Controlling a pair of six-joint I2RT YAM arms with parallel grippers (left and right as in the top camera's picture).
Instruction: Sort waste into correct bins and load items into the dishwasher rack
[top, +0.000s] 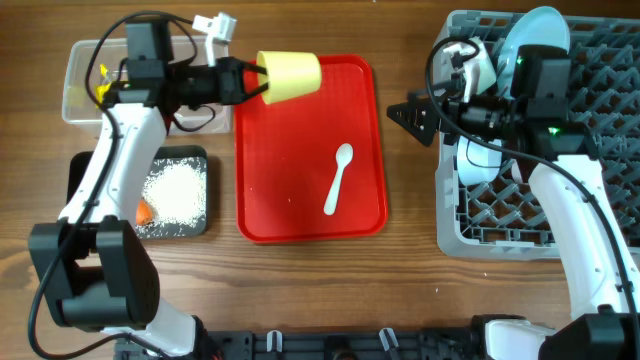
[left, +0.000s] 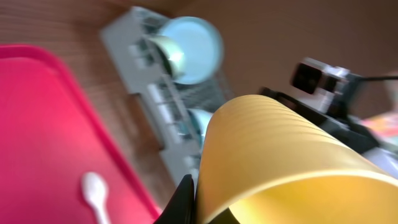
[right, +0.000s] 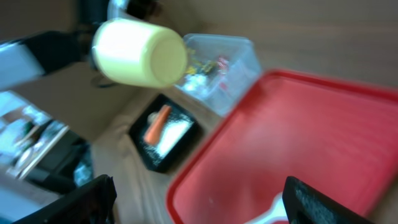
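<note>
The left gripper (top: 250, 80) is clamped on the rim of the yellow cup (top: 290, 76), holding it sideways over the top-left edge of the red tray (top: 270, 200); the white spoon (top: 338, 178) lies alone mid-tray. The right gripper (top: 412, 118) hangs spread and empty over the strip of table (top: 410, 230) between the tray and the dishwasher rack (top: 600, 80).

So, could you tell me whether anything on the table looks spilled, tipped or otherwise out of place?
Nothing looks spilled. Only the yellow cup stands out: it lies sideways in the left gripper, above the red tray's far edge.
</note>
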